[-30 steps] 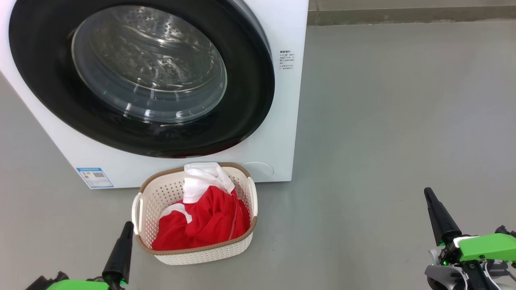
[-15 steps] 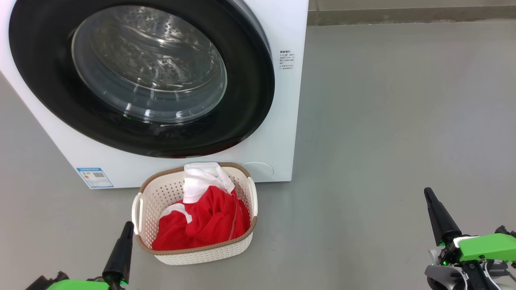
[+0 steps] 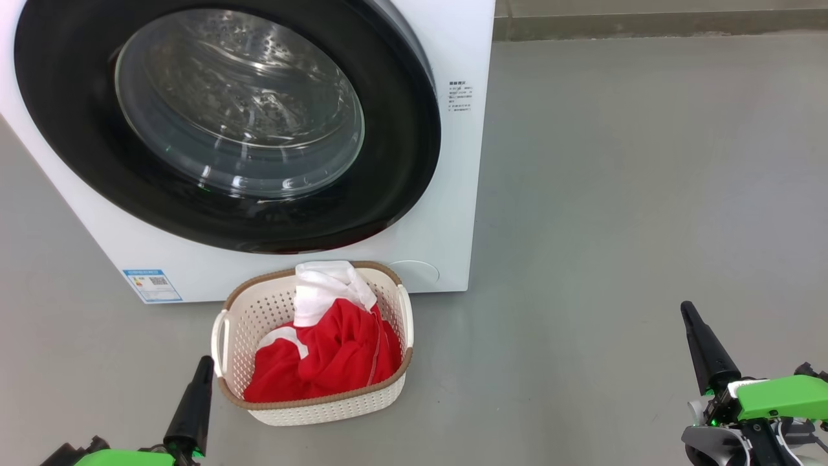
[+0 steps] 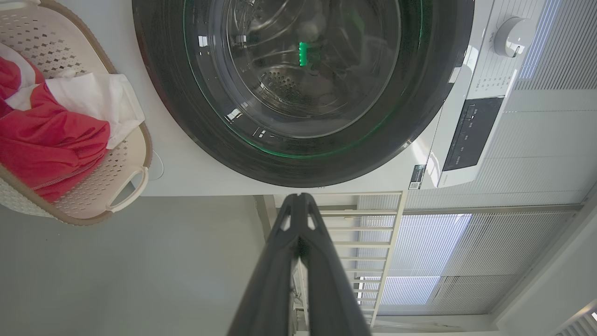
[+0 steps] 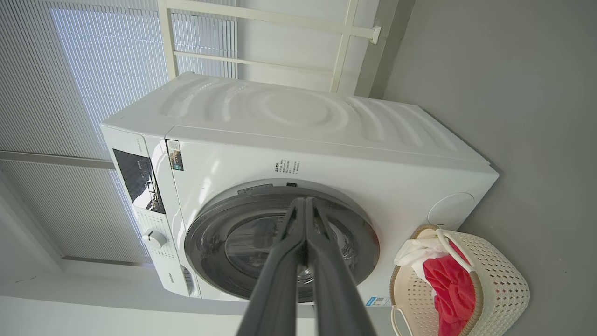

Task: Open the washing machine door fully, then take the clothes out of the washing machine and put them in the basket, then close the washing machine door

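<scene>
The white washing machine (image 3: 446, 213) stands ahead with its round black-rimmed door (image 3: 401, 162) closed flat against the front; the steel drum shows through the glass. On the floor just before it sits the cream basket (image 3: 252, 323) holding the red and white clothes (image 3: 336, 349). My left gripper (image 3: 206, 362) is shut and empty, just left of the basket's near corner. My right gripper (image 3: 687, 310) is shut and empty, far right over bare floor. The left wrist view shows the door (image 4: 298, 163), basket (image 4: 128, 182) and clothes (image 4: 51, 140); the right wrist view shows the machine (image 5: 303, 140) and basket (image 5: 499, 284).
Grey floor (image 3: 614, 194) spreads to the right of the machine. A pale wall base (image 3: 647, 26) runs along the back. White blinds and a cream rail (image 4: 373, 242) stand beside the machine in the wrist views.
</scene>
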Robot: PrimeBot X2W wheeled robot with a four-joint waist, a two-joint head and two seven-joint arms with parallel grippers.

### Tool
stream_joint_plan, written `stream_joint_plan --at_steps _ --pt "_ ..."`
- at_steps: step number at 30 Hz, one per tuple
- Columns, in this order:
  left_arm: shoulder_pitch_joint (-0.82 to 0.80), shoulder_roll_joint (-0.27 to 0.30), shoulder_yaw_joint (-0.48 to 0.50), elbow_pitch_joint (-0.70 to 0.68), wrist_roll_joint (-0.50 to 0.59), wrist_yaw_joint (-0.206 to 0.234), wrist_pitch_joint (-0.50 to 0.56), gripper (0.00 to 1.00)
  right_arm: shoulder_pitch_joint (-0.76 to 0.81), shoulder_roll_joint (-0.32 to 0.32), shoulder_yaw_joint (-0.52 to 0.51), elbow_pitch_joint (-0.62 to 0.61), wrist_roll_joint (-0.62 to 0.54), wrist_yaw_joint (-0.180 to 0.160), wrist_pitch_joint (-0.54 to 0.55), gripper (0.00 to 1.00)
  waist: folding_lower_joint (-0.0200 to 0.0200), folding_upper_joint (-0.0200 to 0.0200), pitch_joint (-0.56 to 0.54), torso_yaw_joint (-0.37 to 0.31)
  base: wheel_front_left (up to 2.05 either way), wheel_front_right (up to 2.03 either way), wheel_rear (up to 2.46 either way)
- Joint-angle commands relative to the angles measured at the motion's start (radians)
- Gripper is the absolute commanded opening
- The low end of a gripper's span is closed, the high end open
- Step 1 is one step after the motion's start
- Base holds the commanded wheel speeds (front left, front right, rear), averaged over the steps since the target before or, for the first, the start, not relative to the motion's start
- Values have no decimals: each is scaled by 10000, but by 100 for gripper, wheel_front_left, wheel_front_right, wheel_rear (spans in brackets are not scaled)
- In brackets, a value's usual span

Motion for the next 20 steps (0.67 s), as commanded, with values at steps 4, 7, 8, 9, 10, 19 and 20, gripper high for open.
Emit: stream_joint_plan --at_steps 4,7,8,9,10,19,20 --pt "-398 107 373 -201 92 -69 75 0 -422 -42 131 -293 1 -7 56 0 0 0 0 0 0 0 0" --pt "-398 105 376 -201 95 -69 78 0 -422 -42 130 -293 0 -7 56 0 0 0 0 0 0 0 0" --pt "-399 104 378 -201 97 -69 79 0 -422 -41 129 -293 0 -7 57 0 0 0 0 0 0 0 0" --pt "-399 102 380 -201 98 -69 81 0 -422 -41 129 -293 -1 -7 57 0 0 0 0 0 0 0 0" --pt "-399 100 383 -201 101 -69 84 0 -422 -40 128 -293 -2 -7 58 0 0 0 0 0 0 0 0" --pt "-400 90 398 -200 113 -69 96 0 -422 -37 124 -293 -5 -7 61 0 0 0 0 0 0 0 0" --pt "-401 88 400 -200 115 -69 97 0 -422 -37 123 -293 -5 -7 62 0 0 0 0 0 0 0 0"
